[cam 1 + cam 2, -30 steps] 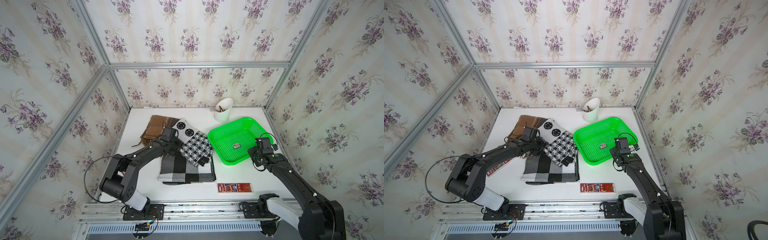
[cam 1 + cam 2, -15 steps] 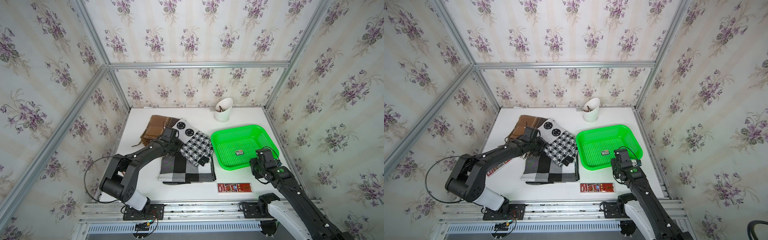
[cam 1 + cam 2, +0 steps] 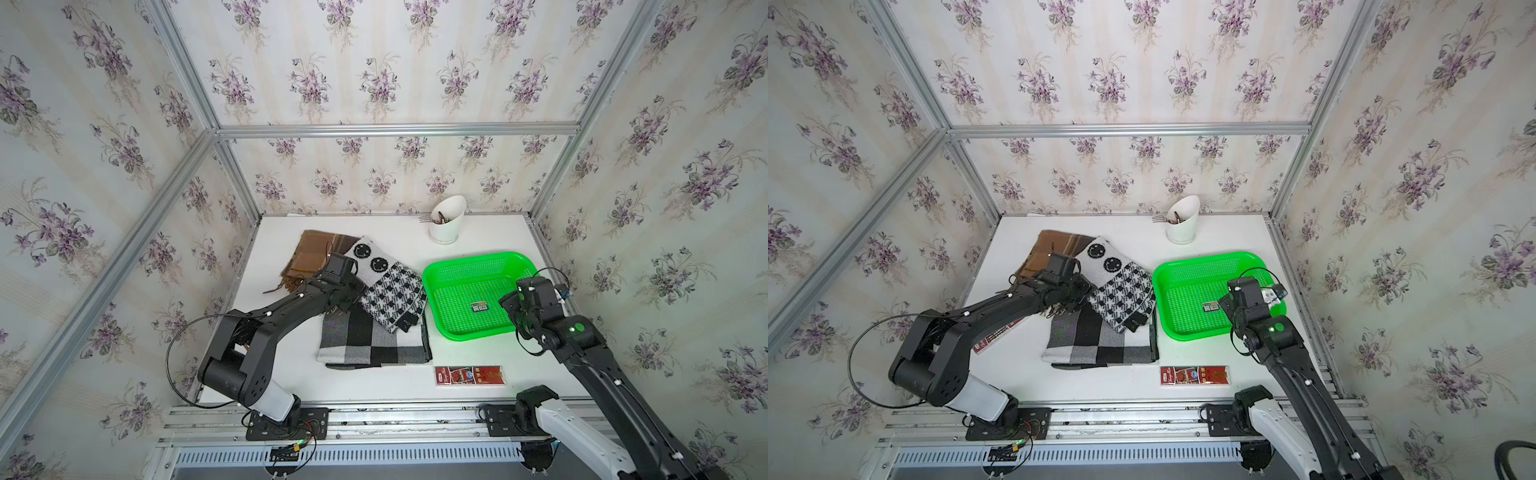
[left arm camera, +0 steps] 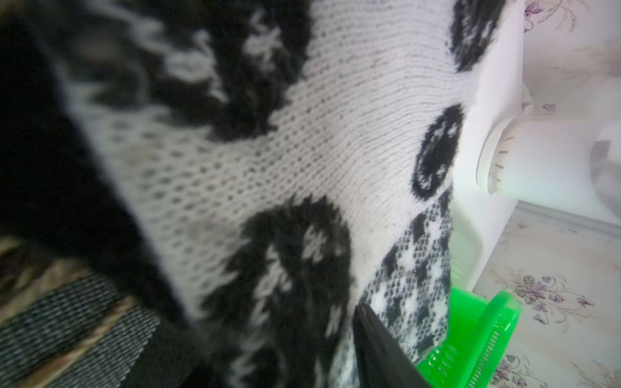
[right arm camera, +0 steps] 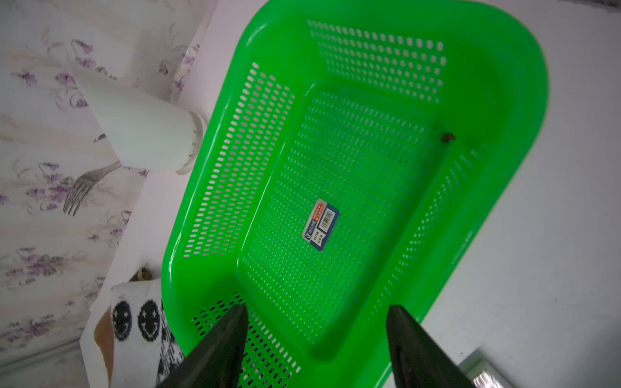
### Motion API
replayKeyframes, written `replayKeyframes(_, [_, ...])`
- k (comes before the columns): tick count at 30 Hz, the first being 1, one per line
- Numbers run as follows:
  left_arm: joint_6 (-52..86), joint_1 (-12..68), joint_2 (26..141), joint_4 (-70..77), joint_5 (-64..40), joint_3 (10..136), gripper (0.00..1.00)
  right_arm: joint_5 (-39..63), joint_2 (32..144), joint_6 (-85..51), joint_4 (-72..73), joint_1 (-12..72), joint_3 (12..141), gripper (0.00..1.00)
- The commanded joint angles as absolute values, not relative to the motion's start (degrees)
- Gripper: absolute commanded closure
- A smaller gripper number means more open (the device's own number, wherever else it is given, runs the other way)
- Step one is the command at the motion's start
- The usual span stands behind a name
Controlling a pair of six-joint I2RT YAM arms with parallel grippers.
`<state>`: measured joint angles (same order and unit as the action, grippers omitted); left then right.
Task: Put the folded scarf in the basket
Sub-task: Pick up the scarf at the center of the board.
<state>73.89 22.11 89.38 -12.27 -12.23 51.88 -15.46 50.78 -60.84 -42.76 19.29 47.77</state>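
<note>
Nearest you, a red packet [image 3: 469, 375] lies on the bench [image 3: 282, 357], its print too small to read. Your right end effector [image 5: 317, 307] hangs spread over one edge of the basket [image 3: 469, 270]. The basket is bright green mesh with a barcode sticker [image 5: 321, 224] on its floor, and the text is illegible. Just beside it the folded scarf [image 3: 388, 286], black-and-white knit with smiley faces and houndstooth, overlaps a checked scarf [image 3: 370, 345]. Your left end effector [image 3: 352, 296] meets its edge; whether it pinches, you cannot tell.
</note>
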Motion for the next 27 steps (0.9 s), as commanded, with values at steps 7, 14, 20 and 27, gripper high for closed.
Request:
replayKeyframes(7, [73.6, 22.0, 87.3, -11.3, -11.1, 52.1, 0.91, -9.3, 65.1, -56.3, -28.9, 43.2, 52.1, 0.27])
replayKeyframes(14, [72.0, 20.7, 84.8, -12.7, -11.9, 55.5, 0.97, 0.2, 77.5, -66.6, -14.5, 49.0, 52.1, 0.23])
replayKeyframes(20, [69.9, 19.3, 82.1, -17.4, -11.0, 57.2, 0.98, -3.0, 82.3, -66.4, -15.6, 48.9, 58.6, 0.21])
replayKeyframes(27, [67.3, 18.6, 77.5, -20.8, -8.7, 56.6, 0.97, 2.5, 86.5, -71.6, -12.3, 48.9, 56.8, 0.19])
